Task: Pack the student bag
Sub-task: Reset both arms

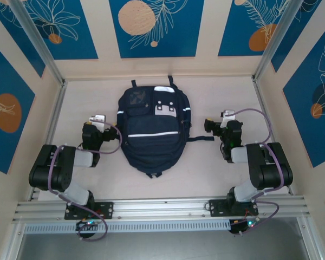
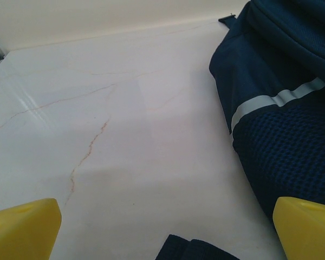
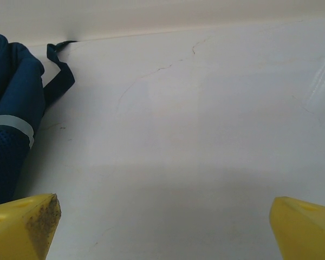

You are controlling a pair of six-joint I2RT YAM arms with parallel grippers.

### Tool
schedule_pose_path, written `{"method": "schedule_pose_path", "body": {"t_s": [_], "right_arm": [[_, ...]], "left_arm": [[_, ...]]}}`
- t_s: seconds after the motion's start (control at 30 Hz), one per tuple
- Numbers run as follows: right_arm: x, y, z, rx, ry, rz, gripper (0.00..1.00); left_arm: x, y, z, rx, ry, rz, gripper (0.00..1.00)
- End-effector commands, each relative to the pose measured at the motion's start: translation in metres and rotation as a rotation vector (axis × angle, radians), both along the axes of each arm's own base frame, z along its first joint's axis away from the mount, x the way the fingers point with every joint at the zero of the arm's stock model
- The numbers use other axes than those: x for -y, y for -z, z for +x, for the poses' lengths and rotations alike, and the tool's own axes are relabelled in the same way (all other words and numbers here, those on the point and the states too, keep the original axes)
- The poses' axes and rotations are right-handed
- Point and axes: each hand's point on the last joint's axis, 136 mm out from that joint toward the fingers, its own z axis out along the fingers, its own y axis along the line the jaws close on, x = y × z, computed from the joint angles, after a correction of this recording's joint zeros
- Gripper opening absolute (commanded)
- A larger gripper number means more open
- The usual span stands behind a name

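Observation:
The student bag [image 1: 151, 127], dark navy with thin white stripes and white-grey patches, lies flat in the middle of the table with its front pockets up. My left gripper [image 1: 96, 120] rests low beside its left edge, open, with bare table and a dark strap end between the yellow fingertips [image 2: 23, 227]. In the left wrist view the student bag [image 2: 284, 108] fills the right side and a dark strap end [image 2: 197, 250] pokes in at the bottom. My right gripper [image 1: 215, 123] sits to the right of the bag, open over bare table. In the right wrist view the student bag [image 3: 11, 119] lies at the left.
Patterned blue-and-cream walls [image 1: 151, 27] close the table [image 1: 222, 173] in at the back and both sides, with metal posts [image 1: 40, 46] at the corners. A shoulder strap [image 1: 199, 139] trails from the bag towards the right arm. A loose strap [image 3: 57, 76] reaches the back wall.

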Motion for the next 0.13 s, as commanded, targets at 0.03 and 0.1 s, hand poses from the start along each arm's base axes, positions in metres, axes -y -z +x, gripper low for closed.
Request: {"method": "schedule_pose_path", "body": {"t_s": [0.03,0.1], "right_arm": [[0.0028,-0.003,-0.0001,0.017,0.013,-0.02,0.99],[0.0029,-0.0029,0.0001,0.015,0.011,-0.016,0.99]], "left_arm": [[0.0046,-0.0038,0.0044,-0.002,0.048,-0.029,1.0],[0.0043,-0.0047,0.004,0.003,0.047,-0.028,1.0]]}}
